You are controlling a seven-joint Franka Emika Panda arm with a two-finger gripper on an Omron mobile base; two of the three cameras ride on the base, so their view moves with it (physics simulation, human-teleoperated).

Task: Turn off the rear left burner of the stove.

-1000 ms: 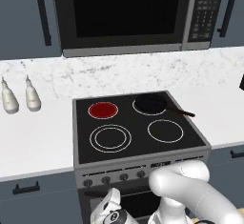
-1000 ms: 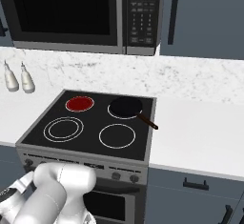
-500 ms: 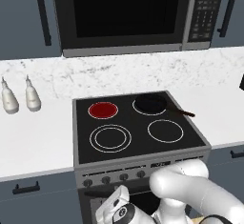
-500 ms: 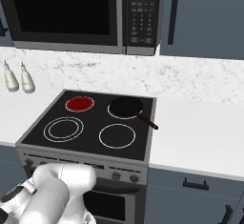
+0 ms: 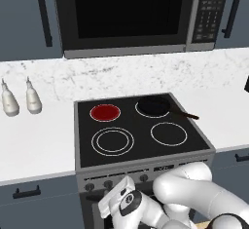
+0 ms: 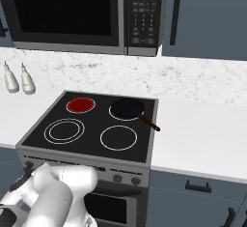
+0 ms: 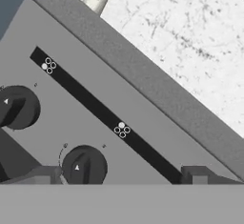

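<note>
The fingers (image 7: 121, 175) stood wide apart, holding nothing, close to the grey front panel of the stove (image 5: 146, 157). Between the tips sat one dark knob (image 7: 85, 167); a second knob (image 7: 18, 107) lay beside it. The rear left burner (image 5: 105, 112) glowed red. A black pan (image 5: 154, 105) sat on the rear right ring. Two bottles (image 5: 19, 99) stood on the counter (image 5: 34, 145).

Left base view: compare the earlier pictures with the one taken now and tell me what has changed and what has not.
The end effector has risen in front of the stove, from below the front panel toward the knob row. It has gripped nothing. The rear left burner still glows red, and the pan and the two bottles have not moved.
</note>
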